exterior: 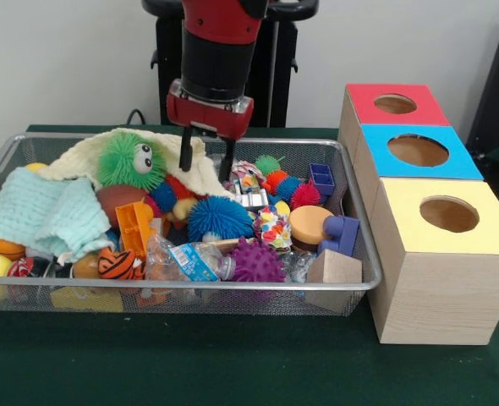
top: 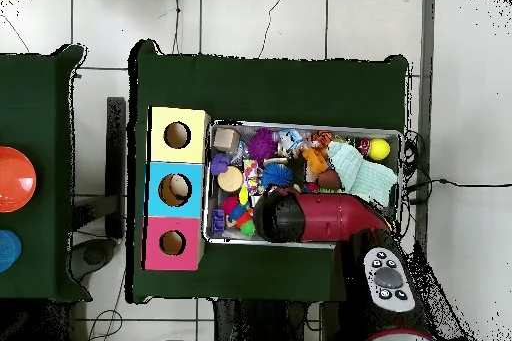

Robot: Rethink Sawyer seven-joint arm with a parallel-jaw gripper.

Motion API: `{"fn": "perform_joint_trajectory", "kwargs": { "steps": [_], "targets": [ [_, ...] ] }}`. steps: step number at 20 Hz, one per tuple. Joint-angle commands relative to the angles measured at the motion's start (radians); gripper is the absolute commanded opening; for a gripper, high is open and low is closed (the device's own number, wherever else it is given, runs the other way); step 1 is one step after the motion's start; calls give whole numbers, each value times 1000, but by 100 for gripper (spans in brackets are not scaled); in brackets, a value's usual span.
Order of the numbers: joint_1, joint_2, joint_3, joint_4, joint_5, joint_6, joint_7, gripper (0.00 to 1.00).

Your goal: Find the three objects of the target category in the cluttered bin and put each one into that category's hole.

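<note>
closest in, bin (exterior: 173, 288) rim, then a confetti lump (exterior: 271, 227) centre-right and another (exterior: 245, 179) behind it. gripper (exterior: 205, 162) hangs empty, fingers apart, above cream cloth. best to shift right, descend straight, then carry to yellow hole (exterior: 449, 214).

- The arm (exterior: 218, 51) is showing a glossy red shell over a black cylindrical wrist section.
- A red block is sitting under it, carrying the gripper (exterior: 205, 161) with two thin black fingers (exterior: 185, 152).
</note>
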Motion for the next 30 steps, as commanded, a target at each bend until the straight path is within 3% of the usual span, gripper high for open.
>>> {"fn": "perform_joint_trajectory", "kwargs": {
  "steps": [1,5,10,16,21,27,30],
  "targets": [
    [13,129,33,-100,52,-30,128,100],
    [22,141,60,-142,85,30,104,100],
    [71,109,33,-133,118,38,139,100],
    [83,-30,60,-62,211,177,120,100],
    [127,-90,31,-65,247,240,122,100],
    [127,-91,36,-97,271,285,90,100],
    [117,-48,43,-143,265,282,64,100]
  ]
}}
